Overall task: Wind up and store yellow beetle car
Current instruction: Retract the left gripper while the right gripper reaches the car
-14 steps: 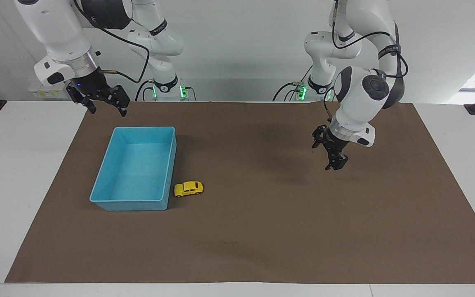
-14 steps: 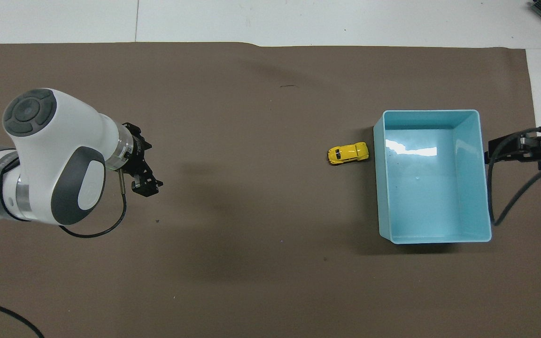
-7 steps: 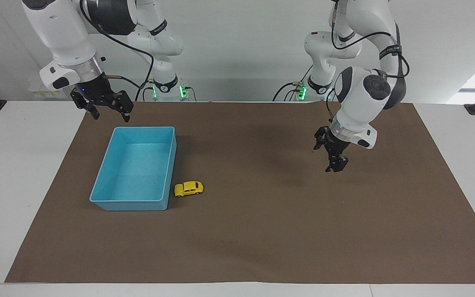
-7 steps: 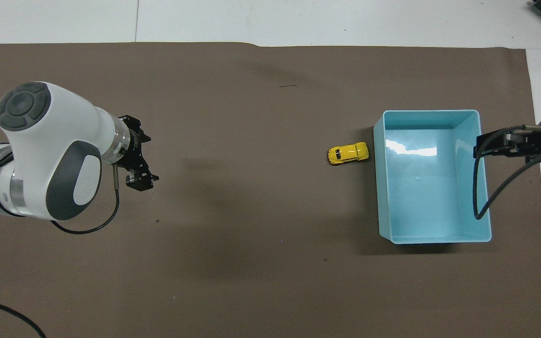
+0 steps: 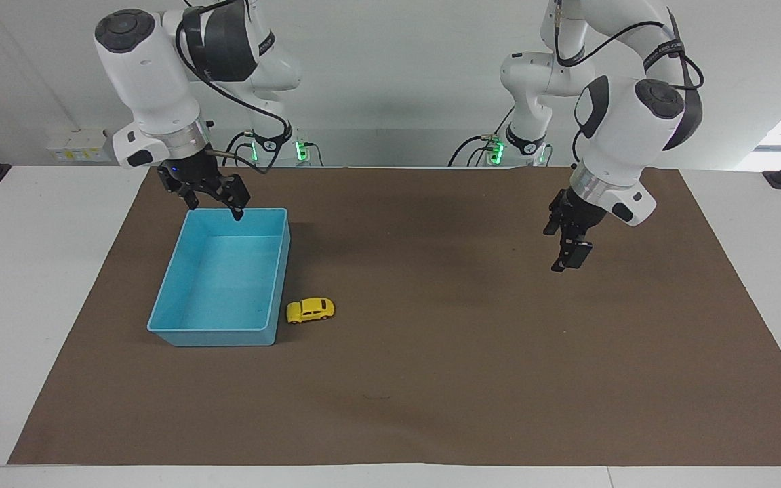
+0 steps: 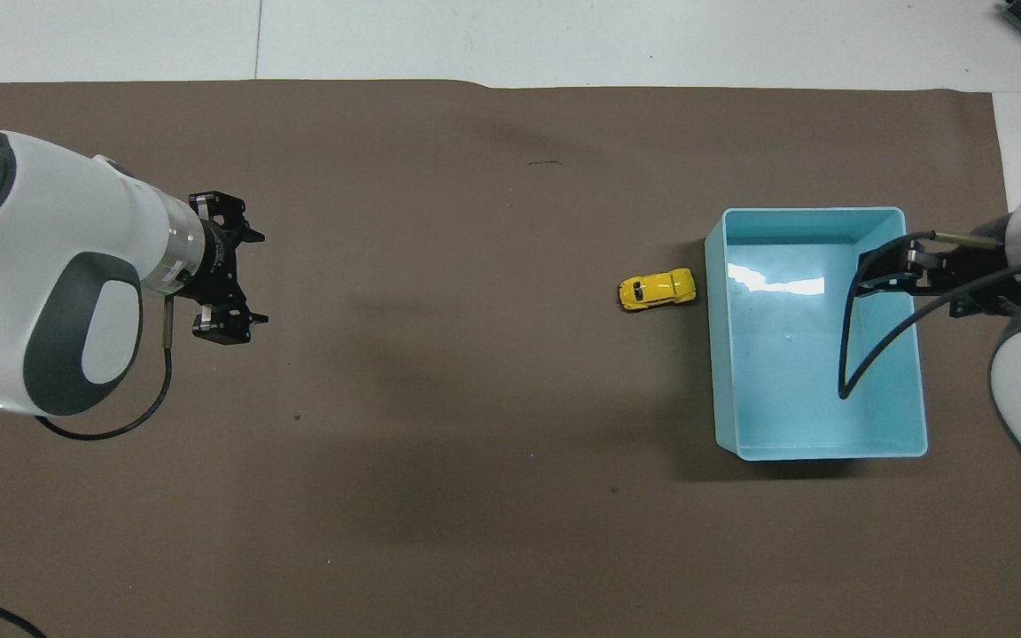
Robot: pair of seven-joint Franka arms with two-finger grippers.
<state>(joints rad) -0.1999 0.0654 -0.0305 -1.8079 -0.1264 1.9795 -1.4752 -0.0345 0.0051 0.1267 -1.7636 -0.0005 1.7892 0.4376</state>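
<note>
The yellow beetle car [image 5: 310,310] stands on its wheels on the brown mat, close beside the light blue bin [image 5: 214,335], on the bin's side toward the left arm's end. It also shows in the overhead view [image 6: 658,289], next to the bin [image 6: 821,452]. The bin has nothing in it. My right gripper [image 5: 215,207] is open and empty, in the air over the bin's rim on the side toward the right arm's end; it also shows in the overhead view [image 6: 887,270]. My left gripper [image 5: 570,256] is open and empty, above the bare mat toward the left arm's end of the table, and shows from overhead [image 6: 249,276].
A brown mat [image 5: 431,379] covers most of the white table. The right arm's cable [image 6: 856,354] hangs over the bin.
The right gripper has swung from beside the bin to over the bin's rim. The left gripper has turned and drawn slightly toward its own end. The car and bin have not moved.
</note>
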